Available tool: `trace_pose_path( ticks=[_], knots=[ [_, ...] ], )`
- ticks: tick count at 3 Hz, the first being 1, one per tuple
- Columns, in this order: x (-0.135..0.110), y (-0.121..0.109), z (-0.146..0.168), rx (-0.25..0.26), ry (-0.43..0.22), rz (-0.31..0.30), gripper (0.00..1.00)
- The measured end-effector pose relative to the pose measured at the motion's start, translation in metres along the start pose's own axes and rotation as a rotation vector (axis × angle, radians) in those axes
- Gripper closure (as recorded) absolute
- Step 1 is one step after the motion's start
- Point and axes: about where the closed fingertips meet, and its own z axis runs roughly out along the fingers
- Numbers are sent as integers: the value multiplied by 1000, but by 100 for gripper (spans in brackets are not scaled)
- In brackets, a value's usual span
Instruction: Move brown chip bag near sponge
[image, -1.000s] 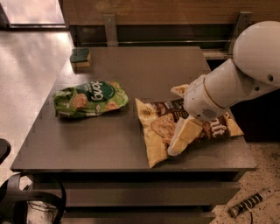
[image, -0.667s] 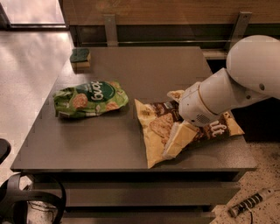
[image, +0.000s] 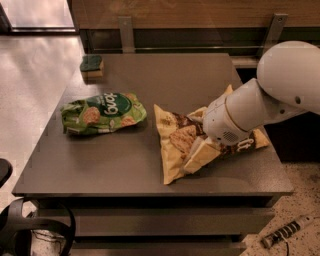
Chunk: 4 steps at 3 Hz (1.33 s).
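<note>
The brown chip bag (image: 174, 136) lies bunched up on the right half of the dark table (image: 165, 75), its tan-yellow edge pointing toward the front. My gripper (image: 201, 152) is down on the middle of the bag, and the white arm covers the bag's right part. The sponge (image: 91, 65), dark green on top with a yellow base, sits at the table's far left corner, well away from the bag.
A green chip bag (image: 102, 113) lies on the left side of the table between the sponge and the brown bag. A wooden wall with metal posts runs behind the table. The table's front edge is close to the brown bag. A dark object stands on the floor at the lower left.
My arm has shifted slightly left and down, bringing the gripper lower onto the brown chip bag. The brown bag has bunched up under the gripper; the green bag and sponge have not moved.
</note>
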Motion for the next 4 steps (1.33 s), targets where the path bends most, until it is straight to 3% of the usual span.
trace_pose_path(
  ticks=[2,3,4],
  knots=[
    [-2,1,0,-2,1,-5,92],
    [-4,-1,-1,0,5,-13,100],
    [-14,-20,-17,28,39,-50,100]
  ],
)
